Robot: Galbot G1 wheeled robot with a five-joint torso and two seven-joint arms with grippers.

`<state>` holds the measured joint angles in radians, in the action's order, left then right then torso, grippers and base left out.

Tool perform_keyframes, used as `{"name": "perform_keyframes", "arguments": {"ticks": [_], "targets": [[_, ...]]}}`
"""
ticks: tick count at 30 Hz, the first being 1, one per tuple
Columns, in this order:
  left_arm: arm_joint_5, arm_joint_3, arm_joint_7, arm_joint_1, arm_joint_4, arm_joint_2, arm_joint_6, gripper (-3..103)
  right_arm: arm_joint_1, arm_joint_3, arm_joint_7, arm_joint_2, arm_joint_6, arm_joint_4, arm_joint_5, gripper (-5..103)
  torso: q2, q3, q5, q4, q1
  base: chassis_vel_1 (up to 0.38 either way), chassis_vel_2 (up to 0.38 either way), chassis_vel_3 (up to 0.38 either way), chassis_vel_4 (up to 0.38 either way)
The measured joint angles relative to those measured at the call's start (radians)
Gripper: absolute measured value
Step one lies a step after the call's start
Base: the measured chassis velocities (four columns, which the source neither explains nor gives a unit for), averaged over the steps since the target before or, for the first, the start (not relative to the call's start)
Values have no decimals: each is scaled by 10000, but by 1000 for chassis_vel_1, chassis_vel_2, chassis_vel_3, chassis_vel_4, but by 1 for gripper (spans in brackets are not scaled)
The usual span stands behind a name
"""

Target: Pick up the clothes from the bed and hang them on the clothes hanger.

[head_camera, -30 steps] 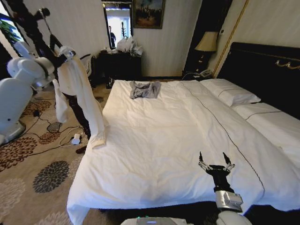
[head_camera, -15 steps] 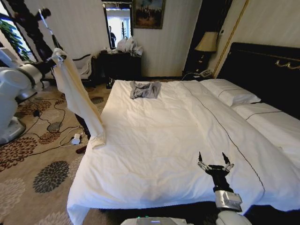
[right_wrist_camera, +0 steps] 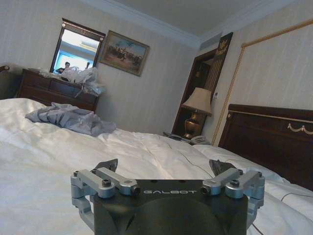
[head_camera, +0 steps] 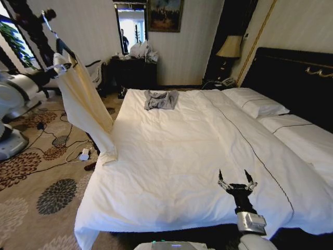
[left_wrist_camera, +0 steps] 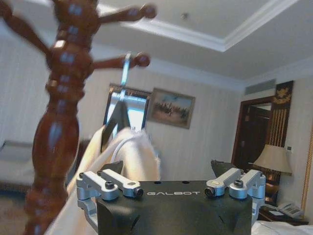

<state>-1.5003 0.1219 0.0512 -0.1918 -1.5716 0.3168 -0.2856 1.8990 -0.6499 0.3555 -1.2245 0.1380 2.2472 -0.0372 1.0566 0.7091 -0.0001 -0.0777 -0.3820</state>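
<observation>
The cream clothes (head_camera: 86, 107) hang on the black clothes hanger (head_camera: 66, 52), whose wire hook (head_camera: 48, 22) is over a peg of the dark wooden coat stand (head_camera: 31, 26) left of the bed (head_camera: 171, 156). The garment's lower hem brushes the bed's left edge. In the left wrist view my left gripper (left_wrist_camera: 168, 169) is open, just short of the clothes (left_wrist_camera: 134, 156), with the clothes hanger (left_wrist_camera: 115, 122) and coat stand (left_wrist_camera: 61, 127) beyond it. My right gripper (head_camera: 237, 182) is open above the bed's near part, holding nothing.
A small grey garment (head_camera: 160, 99) lies at the bed's far end. Pillows (head_camera: 257, 104) and a black headboard (head_camera: 291, 73) are on the right. A dark dresser (head_camera: 132, 70) and a lamp (head_camera: 229, 47) stand at the back. Cables and a plug (head_camera: 83, 154) lie on the patterned carpet.
My left arm has drawn back to the left, away from the clothes. The clothes now hang more slanted from the hanger on the stand. The right arm has barely moved.
</observation>
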Motion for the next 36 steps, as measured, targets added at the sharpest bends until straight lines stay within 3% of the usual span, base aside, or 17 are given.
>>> {"name": "perform_keyframes", "arguments": {"ticks": [9,12,17,20,23,24,27,28,32,33,36], "targets": [[372,368,-872,-379,-744,-685,776,100,-4,62,-18,55,24,8,-46,100,0,0,1,0,1,0,0,0,0],[616,652,-1654,-919,-1479,-918,1411,100,-2,112,-158,77,84,7,-151,100,0,-1,2,1,1,0,0,0,0],[1205,1022,-1590,-1417,-2144,-571,2195,100,99,52,-499,-13,250,152,-454,100,1,-1,7,6,2,0,0,0,0],[2138,1285,-1593,-1995,-2499,-59,3005,100,343,-259,-867,-291,430,432,-713,100,0,1,-2,-13,0,0,0,0,0],[2466,2034,-1598,-3063,-2949,106,3389,100,380,-389,-991,-355,471,573,-833,100,1,0,6,-3,0,0,0,0,0],[2647,2449,-1498,-3905,-3208,290,3520,100,408,-461,-1043,-404,497,636,-861,100,0,-1,8,7,2,0,0,0,0],[3388,3542,-1202,-6083,-3700,893,3741,100,453,-550,-1114,-501,520,727,-914,100,0,-1,-1,-4,1,0,0,0,0],[3388,3542,-1202,-6083,-3700,893,3741,100,453,-550,-1114,-501,520,727,-914,100,0,-1,-1,-4,1,0,0,0,0],[4955,5163,-1105,-9577,-4452,1972,4291,100,537,-563,-1218,-491,522,769,-979,100,0,0,0,4,1,0,0,0,0],[4955,5163,-1105,-9577,-4452,1972,4291,100,537,-563,-1218,-491,522,769,-979,100,0,0,0,4,1,0,0,0,0],[5895,6010,-1109,-11715,-4846,2863,4769,100,674,-513,-1404,-454,508,809,-1074,100,0,-1,0,-1,1,0,0,0,0]]}}
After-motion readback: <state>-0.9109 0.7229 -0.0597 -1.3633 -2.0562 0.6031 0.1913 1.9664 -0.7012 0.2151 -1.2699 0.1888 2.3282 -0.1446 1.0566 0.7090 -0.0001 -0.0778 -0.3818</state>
